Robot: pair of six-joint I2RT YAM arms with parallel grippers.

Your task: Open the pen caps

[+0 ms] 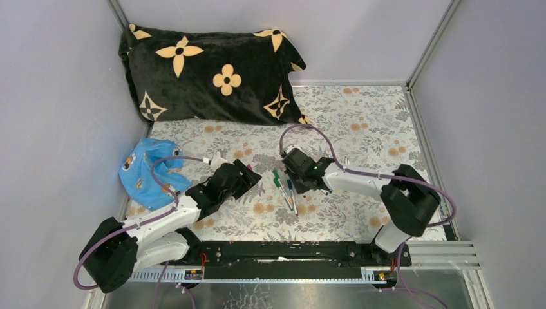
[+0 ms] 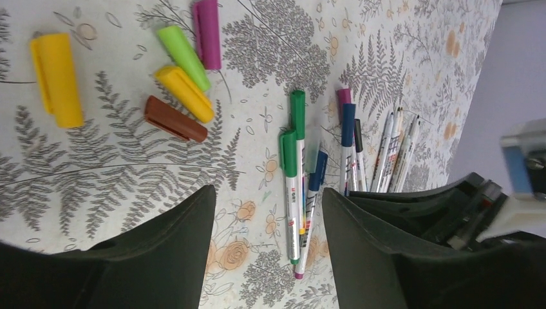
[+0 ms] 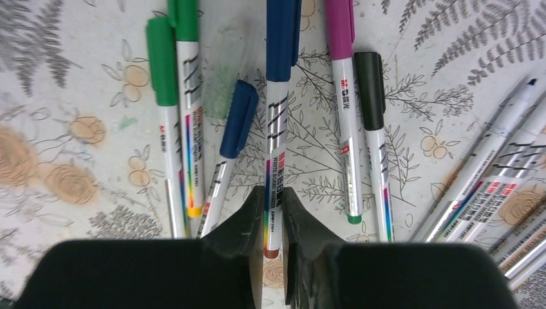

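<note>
Lot: marker pens on a floral table cover (image 1: 367, 122), uncapping judged roughly half done. Off the work at far left lies a blue cloth (image 1: 143, 172), with a black patterned pillow (image 1: 206, 71) behind it. The left gripper (image 2: 267, 248) has its jaws wide with nothing between them, and hangs over the cover just left of the pens. Five loose caps show at the left of the left wrist view, all lying free of any barrel: a large yellow cap (image 2: 56, 78), a light green cap (image 2: 183, 56), a purple cap (image 2: 207, 33), a second yellow cap (image 2: 185, 94) and a brown cap (image 2: 174, 120). These count as the finished share. Six capped pens lie side by side in the middle and are the share left: a green-capped pair (image 3: 162, 61), a short blue-capped pen (image 3: 238, 116), a long blue-capped pen (image 3: 282, 35), a purple-capped pen (image 3: 340, 26) and a black-capped pen (image 3: 369, 80). The right gripper (image 3: 272, 222) has its jaws narrow, one either side of the long blue-capped pen's barrel near its tail end. The fingers are at or very near the barrel's sides, and whether they already pinch it cannot be told. Its cap is on, so this pen reads as the one in hand. The bare pens (image 3: 499, 170) lie fanned at the right with tips exposed, close together, and are done. Barrels are thin and white-grey, each with a rainbow stripe, printed lettering and a coloured end plug. Caps are short coloured cylinders, each with a clip.
</note>
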